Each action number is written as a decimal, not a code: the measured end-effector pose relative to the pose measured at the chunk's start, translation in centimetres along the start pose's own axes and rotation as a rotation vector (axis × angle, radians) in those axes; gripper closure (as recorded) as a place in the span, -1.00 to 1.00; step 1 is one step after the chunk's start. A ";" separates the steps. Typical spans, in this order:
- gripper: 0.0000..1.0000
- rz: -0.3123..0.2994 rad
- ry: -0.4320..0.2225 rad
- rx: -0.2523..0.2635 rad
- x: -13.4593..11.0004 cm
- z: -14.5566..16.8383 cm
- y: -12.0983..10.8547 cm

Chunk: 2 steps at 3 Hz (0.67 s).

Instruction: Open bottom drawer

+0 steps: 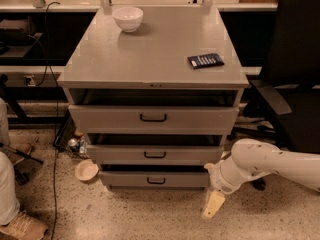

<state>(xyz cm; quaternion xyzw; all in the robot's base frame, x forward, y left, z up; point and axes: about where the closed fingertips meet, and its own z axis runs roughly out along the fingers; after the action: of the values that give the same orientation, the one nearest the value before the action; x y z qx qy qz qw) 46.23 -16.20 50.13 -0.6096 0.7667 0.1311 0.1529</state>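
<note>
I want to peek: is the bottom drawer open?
Barely: the bottom drawer shows only a thin gap above. The tool hangs beside its corner.

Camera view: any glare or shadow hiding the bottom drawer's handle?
Camera view: warm, even light, no glare on the cabinet top. Dark shadow fills the gap above the bottom drawer, but its black handle stands out against the grey front. The gripper, low at the drawer's right near the floor, is well lit.
</note>
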 end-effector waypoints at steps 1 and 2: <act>-1.00 0.000 0.000 0.000 0.0 0.0 0.0; -1.00 -0.031 0.022 0.004 2.1 3.5 -0.9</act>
<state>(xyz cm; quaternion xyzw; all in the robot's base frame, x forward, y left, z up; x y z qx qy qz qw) 46.97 -16.90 46.08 -0.6227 0.7589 0.1203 0.1480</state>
